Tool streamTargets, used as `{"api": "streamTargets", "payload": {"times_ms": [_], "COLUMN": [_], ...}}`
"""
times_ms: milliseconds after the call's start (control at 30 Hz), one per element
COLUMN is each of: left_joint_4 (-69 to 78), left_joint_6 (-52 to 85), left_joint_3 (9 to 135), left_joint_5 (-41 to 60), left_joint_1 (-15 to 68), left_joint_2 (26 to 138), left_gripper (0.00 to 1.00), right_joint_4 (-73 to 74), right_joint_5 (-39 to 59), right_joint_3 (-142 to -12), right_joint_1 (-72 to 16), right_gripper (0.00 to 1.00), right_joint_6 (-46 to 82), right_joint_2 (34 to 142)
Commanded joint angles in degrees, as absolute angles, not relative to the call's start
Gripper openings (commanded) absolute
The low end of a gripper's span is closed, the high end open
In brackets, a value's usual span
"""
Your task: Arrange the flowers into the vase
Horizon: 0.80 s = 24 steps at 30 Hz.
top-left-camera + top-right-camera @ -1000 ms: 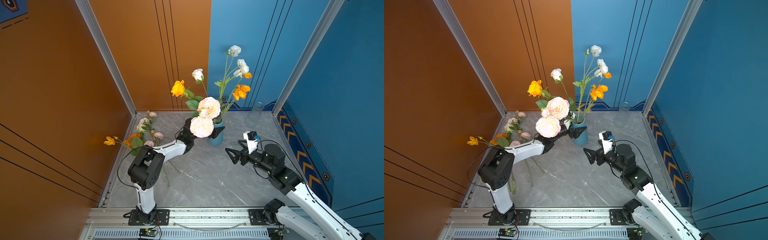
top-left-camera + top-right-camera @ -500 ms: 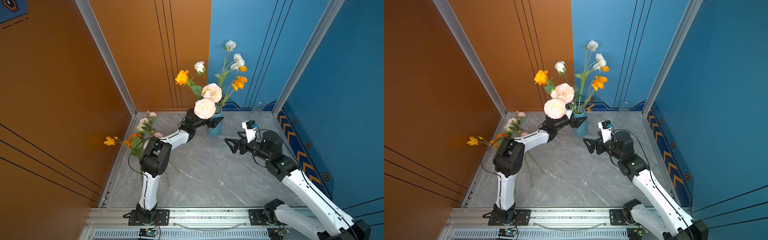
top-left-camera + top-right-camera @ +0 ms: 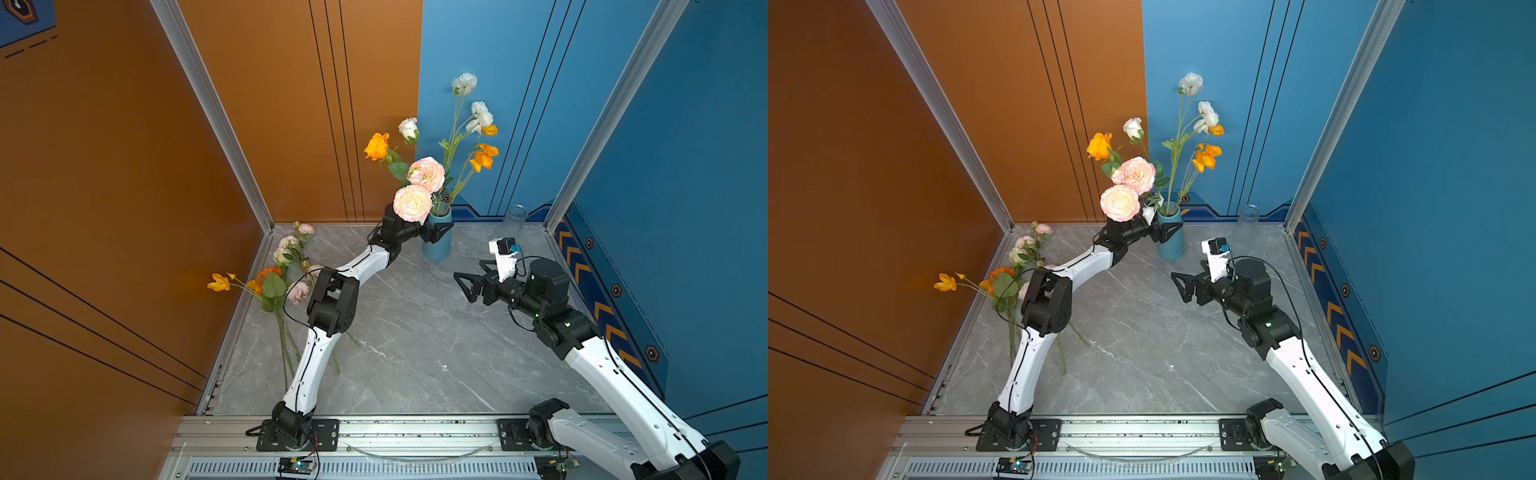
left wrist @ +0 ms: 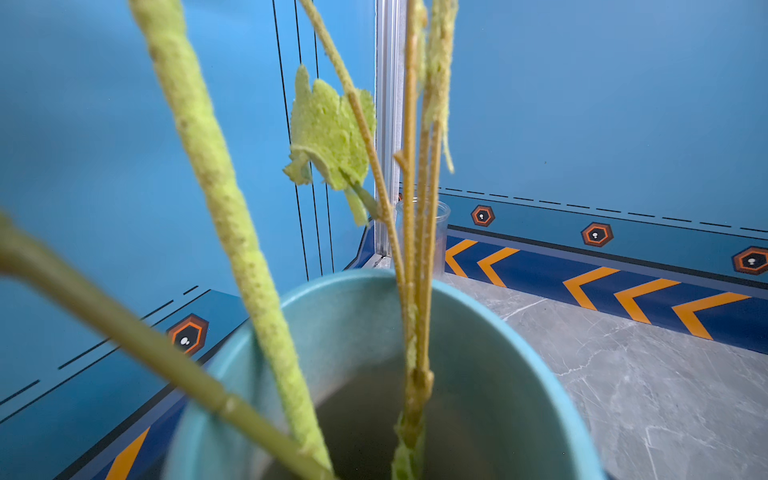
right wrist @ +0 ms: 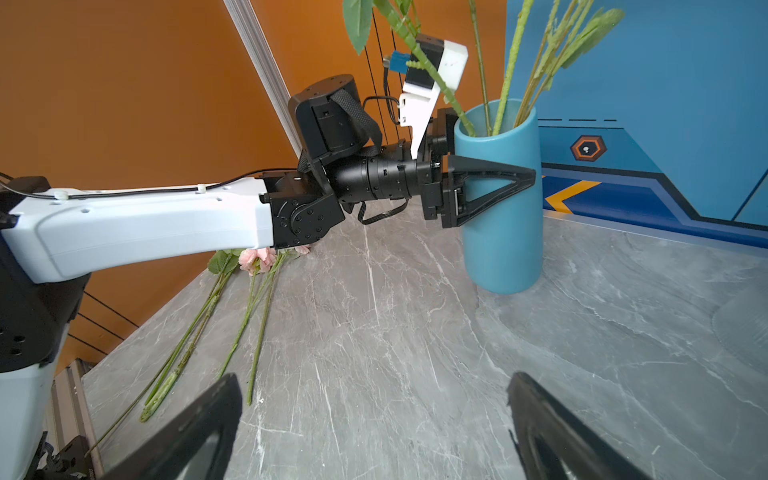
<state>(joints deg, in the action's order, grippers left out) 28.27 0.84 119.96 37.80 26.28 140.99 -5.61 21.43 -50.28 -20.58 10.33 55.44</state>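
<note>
At the back of the table (image 3: pixel 415 332), the left gripper (image 3: pixel 436 230) carries the vase (image 3: pixel 437 249) in the air between wide-spread jaws, with some flowers (image 3: pixel 424 174) standing in it; the right gripper (image 3: pixel 463 286) hangs fully open and empty; the next move is judged to be fetching one of the loose flowers (image 3: pixel 286 266) by the orange wall (image 3: pixel 124 208).

Left end effector (image 5: pixel 521 164) around blue vase (image 5: pixel 503 249)

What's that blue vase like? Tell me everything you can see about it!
The vase is a tall teal-blue tube, matte like pottery, open at the top. It is held upright above the grey marble table near the blue back wall. Several green flower stems poke out of it. The left gripper seems to hug its upper part, a jaw each side.
</note>
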Motion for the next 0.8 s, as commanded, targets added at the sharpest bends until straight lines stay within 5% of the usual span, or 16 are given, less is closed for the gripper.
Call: {"api": "streamTargets", "payload": {"times_ms": [0,767], "left_joint_4": [32.05,26.54], "left_joint_6": [-1.52,-6.21], "left_joint_3": [127.50,133.39], "left_joint_5": [40.26,38.15], "left_joint_1": [25.10,22.15], "left_joint_2": [139.56,145.16], "left_gripper": [0.41,0.40], "right_joint_4": [-6.90,-10.32], "right_joint_5": [21.82,20.22], "right_joint_3": [-49.58,-48.79], "right_joint_1": [-19.87,-19.64], "right_gripper": [1.00,1.00], "right_joint_6": [9.77,9.84], "right_joint_2": [53.92,50.99]}}
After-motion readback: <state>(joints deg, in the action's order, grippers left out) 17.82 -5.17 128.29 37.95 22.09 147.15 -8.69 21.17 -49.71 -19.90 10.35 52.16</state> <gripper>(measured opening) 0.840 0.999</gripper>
